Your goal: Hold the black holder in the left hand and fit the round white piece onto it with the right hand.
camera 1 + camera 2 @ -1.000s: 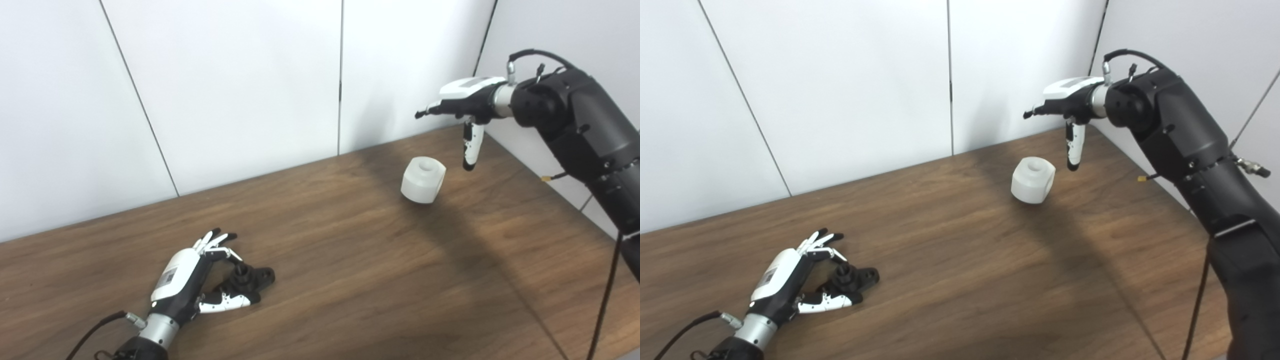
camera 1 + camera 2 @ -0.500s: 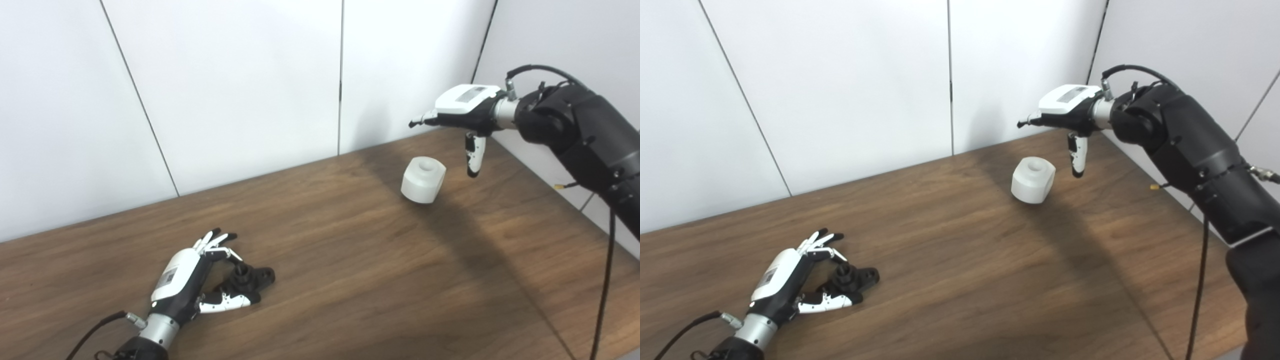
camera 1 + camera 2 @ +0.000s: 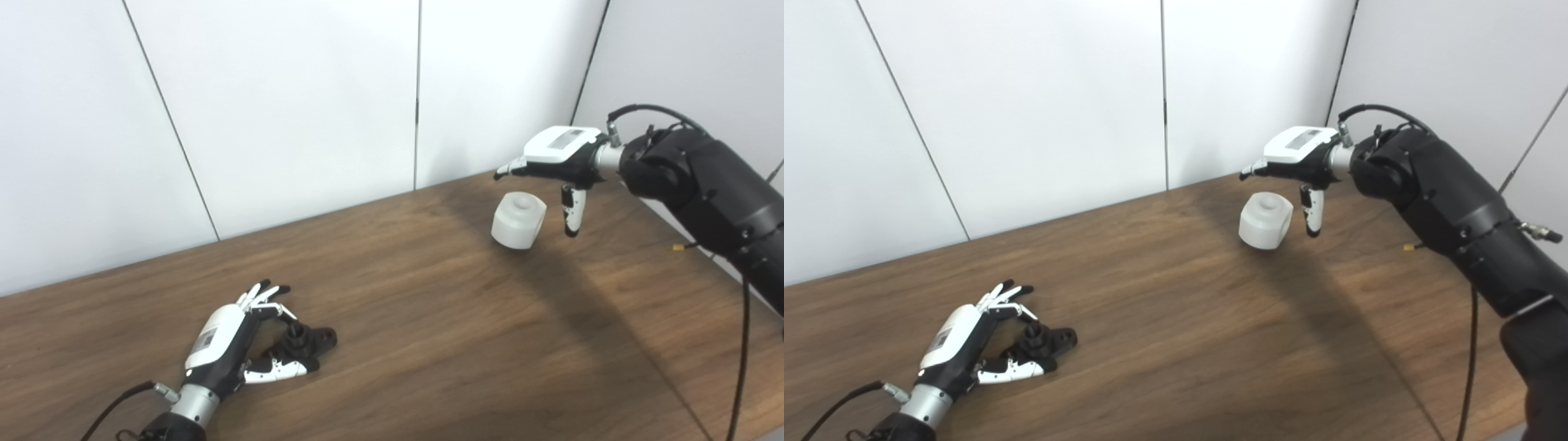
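White wall panels back our wooden worktop. Our left robot hand cups the black holder; whether it grips, we cannot tell. Far beyond the holder, our right robot hand hovers spread above the round white piece.

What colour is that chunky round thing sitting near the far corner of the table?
The round white piece is plain white, without markings; the left eye view shows it best.

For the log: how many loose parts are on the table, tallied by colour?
Black: 1, the holder beside the left hand
White: 1, the round piece below the right hand
Total: 2
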Available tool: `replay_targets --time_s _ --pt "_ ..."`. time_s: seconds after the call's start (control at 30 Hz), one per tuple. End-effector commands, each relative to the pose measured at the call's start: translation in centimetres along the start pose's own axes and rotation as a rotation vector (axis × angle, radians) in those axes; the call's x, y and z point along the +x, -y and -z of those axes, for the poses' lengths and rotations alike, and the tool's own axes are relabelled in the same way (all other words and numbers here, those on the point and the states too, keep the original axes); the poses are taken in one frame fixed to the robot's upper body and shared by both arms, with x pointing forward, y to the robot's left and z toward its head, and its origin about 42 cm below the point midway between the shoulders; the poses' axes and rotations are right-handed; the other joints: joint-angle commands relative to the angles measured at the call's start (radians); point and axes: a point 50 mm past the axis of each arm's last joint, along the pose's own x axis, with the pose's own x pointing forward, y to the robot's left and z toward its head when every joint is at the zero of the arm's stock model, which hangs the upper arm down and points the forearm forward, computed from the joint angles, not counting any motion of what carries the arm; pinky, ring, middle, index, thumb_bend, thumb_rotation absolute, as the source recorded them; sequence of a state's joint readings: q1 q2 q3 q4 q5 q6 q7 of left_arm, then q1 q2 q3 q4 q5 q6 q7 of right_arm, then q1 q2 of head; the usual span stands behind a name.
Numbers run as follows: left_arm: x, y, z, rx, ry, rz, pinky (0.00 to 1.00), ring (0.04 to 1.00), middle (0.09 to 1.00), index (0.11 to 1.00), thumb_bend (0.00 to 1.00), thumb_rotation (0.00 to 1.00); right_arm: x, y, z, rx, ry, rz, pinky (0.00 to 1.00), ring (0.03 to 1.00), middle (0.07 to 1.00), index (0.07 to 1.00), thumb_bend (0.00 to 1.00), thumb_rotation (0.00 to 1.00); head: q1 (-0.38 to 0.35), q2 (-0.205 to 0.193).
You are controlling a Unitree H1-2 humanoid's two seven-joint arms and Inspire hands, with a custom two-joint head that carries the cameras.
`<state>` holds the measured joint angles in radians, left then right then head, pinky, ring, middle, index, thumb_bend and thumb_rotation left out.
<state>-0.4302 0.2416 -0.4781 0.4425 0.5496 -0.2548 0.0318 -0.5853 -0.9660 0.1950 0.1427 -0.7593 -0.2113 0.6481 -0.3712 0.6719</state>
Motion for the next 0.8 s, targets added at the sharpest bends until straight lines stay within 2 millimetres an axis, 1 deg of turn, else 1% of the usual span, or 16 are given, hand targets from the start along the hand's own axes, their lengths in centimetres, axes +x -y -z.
replay_targets --time_s 0.0,0.17,0.27,0.43,0.77 --pt "-4.0 5.1 2.4 0.002 -0.142 0.214 1.0 1.0 0.909 0.482 0.52 0.06 -0.7 2.5 0.8 -0.039 -0.017 0.086 0.72 0.843 0.91 0.917 0.9 0.04 -0.001 0.001" --pt "-4.1 5.1 2.4 -0.001 -0.138 0.209 1.0 1.0 0.908 0.482 0.52 0.06 0.0 2.0 0.3 -0.037 -0.005 0.07 0.74 0.857 0.914 0.922 0.89 0.05 0.003 0.003" --pt "-4.2 5.1 2.3 -0.001 -0.14 0.208 1.0 1.0 0.908 0.482 0.52 0.06 0.3 1.6 -0.1 -0.034 0.0 0.07 0.73 0.849 0.909 0.914 0.9 0.06 0.007 0.004" --pt "-4.4 5.1 2.2 0.005 -0.143 0.207 1.0 1.0 0.907 0.482 0.52 0.06 0.5 1.3 -0.6 -0.021 -0.018 0.052 0.75 0.861 0.919 0.92 0.88 0.05 0.018 0.009" --pt "-4.8 5.1 2.3 -0.006 -0.151 0.207 1.0 1.0 0.906 0.482 0.52 0.06 1.3 0.8 -0.9 -0.006 -0.015 0.051 0.75 0.86 0.914 0.92 0.87 0.06 0.023 0.013"
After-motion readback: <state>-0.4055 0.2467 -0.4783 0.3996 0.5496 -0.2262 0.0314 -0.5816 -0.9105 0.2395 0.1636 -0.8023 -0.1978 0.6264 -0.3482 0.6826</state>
